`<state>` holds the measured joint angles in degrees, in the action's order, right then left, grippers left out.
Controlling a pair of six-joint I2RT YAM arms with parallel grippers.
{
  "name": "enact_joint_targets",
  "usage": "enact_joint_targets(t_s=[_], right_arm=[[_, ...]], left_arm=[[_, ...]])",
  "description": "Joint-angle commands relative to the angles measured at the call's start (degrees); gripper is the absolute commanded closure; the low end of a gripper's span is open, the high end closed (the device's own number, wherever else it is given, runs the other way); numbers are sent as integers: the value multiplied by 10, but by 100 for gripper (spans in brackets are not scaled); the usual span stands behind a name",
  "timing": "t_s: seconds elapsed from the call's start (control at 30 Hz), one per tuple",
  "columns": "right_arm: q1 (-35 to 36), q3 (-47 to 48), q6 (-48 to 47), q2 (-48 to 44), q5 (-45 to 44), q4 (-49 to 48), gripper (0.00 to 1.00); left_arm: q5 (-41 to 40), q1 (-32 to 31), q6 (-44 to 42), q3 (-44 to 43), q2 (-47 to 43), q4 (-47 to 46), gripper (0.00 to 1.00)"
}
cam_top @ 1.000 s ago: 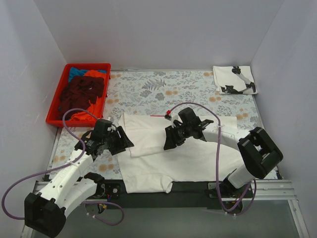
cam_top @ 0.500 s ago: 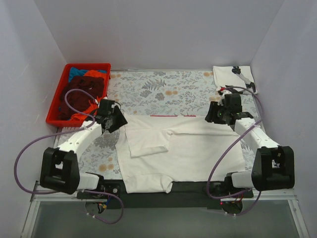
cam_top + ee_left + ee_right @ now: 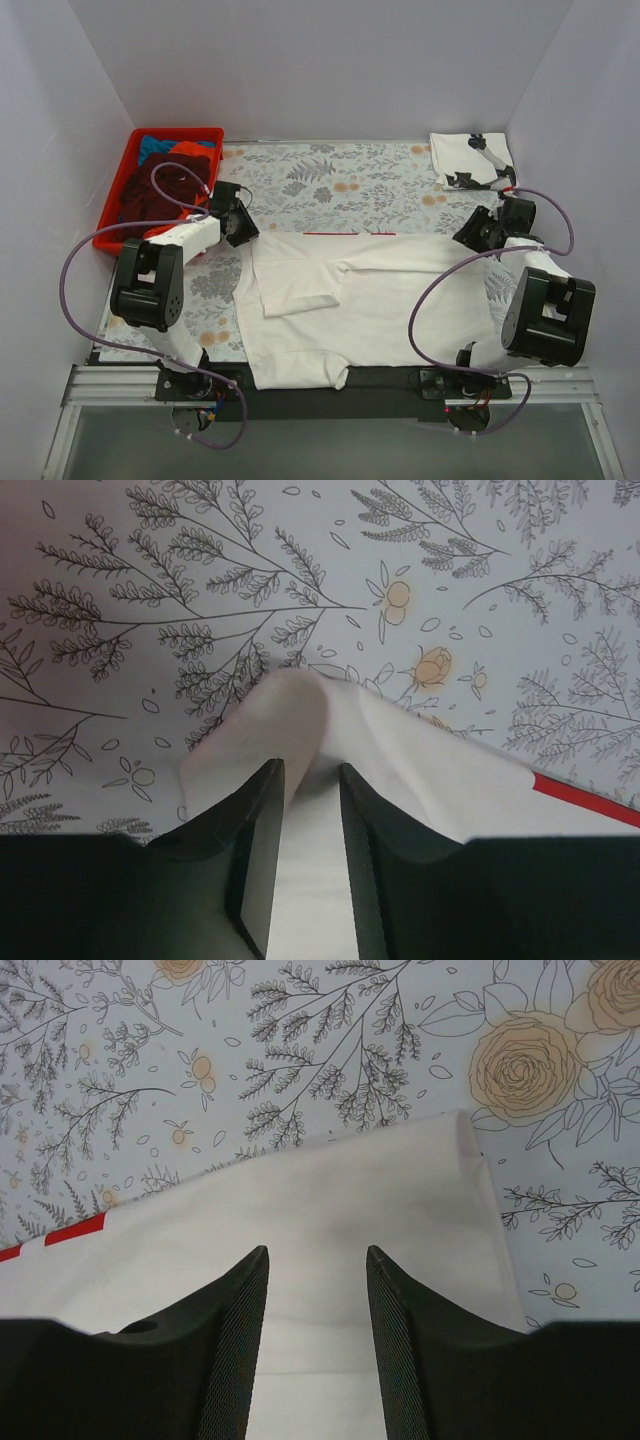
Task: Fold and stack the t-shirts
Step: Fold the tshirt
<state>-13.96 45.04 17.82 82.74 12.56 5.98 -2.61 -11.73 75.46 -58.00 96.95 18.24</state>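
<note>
Looking down from above, we see the white t-shirt [image 3: 380,300] spread flat across the middle of the table [image 3: 330,180]. One sleeve is turned inward over the body at centre left, and a thin red line [image 3: 330,234] runs along its upper edge. The left end effector [image 3: 310,770] sits at the shirt's upper-left corner. In its wrist view the fingers stand close together with a raised ridge of cloth between them but a gap still open, so we judge it still closing on that corner. The right end effector [image 3: 316,1252] is at the upper-right corner, its fingers spread apart above cloth that lies flat and unpinched, so it looks released. A folded tee [image 3: 472,160], white with black print, lies at the upper right of the frame, well apart from the spread one. The red crate [image 3: 180,131] at upper left holds a maroon tee [image 3: 165,185] with orange and blue cloth beside it.

We judge the fabric light, limp and quick to wrinkle. It will sag and drag rather than hold shape, and a single layer can slip out of a shallow pinch. The sensible hold is at both upper corners, close to the edge seam, with both taken alike so the fold lands square.
</note>
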Motion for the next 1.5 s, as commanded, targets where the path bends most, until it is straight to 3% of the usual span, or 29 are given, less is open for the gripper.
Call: enact_joint_targets(t_s=[0.0,0.2,0.3,0.7,0.83,1.2,1.47], right_arm=[[-28,-16,14,18,30,-54,50],[-61,-35,22,64,36,-99,52],[-70,-32,25,91,39,-112,54],[-77,53,13,205,62,-112,58],[-76,69,12,190,84,-108,57],[-70,87,20,110,120,-106,56],[-64,111,30,156,142,-120,56]], left_arm=[[-15,14,-10,-16,15,-17,73],[-37,33,-13,-9,31,-18,95],[-40,41,-15,-12,39,-15,100],[4,78,-8,-75,123,-9,100],[17,78,-5,-69,97,-10,100],[25,78,14,-31,-25,-36,82],[106,77,21,-72,29,-41,66]])
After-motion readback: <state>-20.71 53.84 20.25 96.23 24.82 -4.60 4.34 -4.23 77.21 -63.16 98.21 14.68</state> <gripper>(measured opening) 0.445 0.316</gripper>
